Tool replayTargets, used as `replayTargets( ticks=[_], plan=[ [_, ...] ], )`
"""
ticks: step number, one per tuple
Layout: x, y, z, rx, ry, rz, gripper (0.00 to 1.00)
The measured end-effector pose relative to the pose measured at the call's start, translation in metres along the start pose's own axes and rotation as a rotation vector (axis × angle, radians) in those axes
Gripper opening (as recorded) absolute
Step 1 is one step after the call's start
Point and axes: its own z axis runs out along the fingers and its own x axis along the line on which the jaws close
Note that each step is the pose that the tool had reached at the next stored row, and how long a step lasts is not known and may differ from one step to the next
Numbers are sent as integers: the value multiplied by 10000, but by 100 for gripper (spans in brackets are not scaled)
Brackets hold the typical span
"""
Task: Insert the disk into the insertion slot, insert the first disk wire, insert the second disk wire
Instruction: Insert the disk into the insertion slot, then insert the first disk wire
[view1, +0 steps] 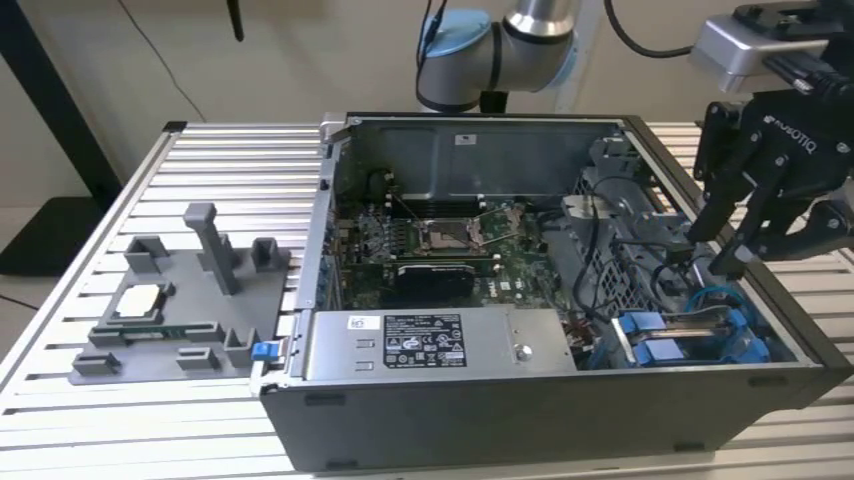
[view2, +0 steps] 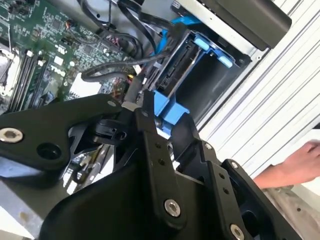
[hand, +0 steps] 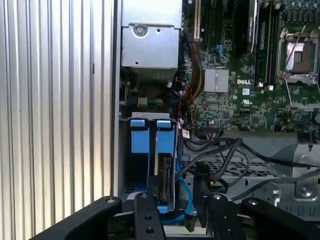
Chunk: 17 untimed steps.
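hovering over the insertion slot (hand: 139, 142), the gripper (view2: 132, 102) holds its narrow fingers (view2: 146, 120) open and empty. the disk (hand: 165, 175) sits seated just below them, so it's probably going for a wire plug.

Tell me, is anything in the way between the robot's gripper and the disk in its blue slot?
Yes, cables. Black cables loop across just beside the disk in the insertion slot, and a blue cable curls along it. The gripper hangs above them; nothing else visibly intervenes.
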Motion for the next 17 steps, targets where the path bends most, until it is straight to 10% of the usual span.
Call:
replayTargets(
  ticks=[9,17],
  plan=[
    [-186,109,85,431,2,-17,100],
    [-194,155,184,735,2,-84,100]
  ],
)
